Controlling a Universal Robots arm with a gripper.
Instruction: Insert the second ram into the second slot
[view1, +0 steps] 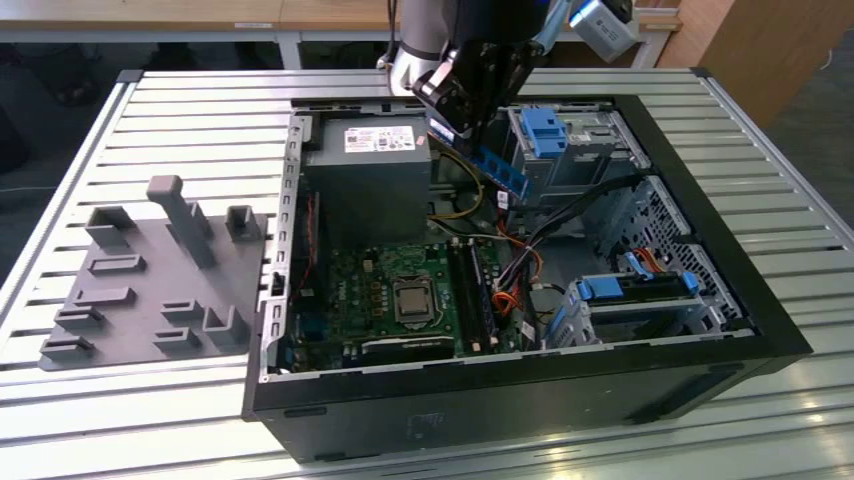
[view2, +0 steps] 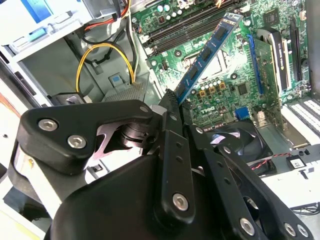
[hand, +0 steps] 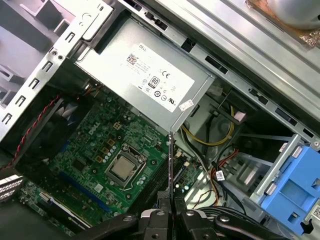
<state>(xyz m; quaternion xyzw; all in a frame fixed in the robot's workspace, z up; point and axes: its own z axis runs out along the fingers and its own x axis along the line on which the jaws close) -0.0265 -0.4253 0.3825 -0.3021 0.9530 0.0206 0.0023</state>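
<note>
My gripper (view1: 475, 132) hangs over the open computer case (view1: 721, 300), shut on the second ram (view1: 505, 171), a thin blue circuit-board stick that slants down from the fingers. In the second wrist view the ram (view2: 206, 55) reaches from the gripper (view2: 173, 101) out over the green motherboard (view2: 225, 85). The first wrist view shows the ram (hand: 171, 160) edge-on, rising from the gripper (hand: 171, 214). The long dark memory slots (view1: 470, 288) lie on the motherboard beside the processor socket (view1: 407, 298), well below the stick. The stick is clear of the slots.
A grey power supply (view1: 367, 175) stands close to the gripper on the exterior view's left. Blue drive-bay brackets (view1: 545, 130) and loose cables (view1: 534, 225) are on the exterior view's right. A grey fixture plate (view1: 154, 280) lies on the slatted table outside the case.
</note>
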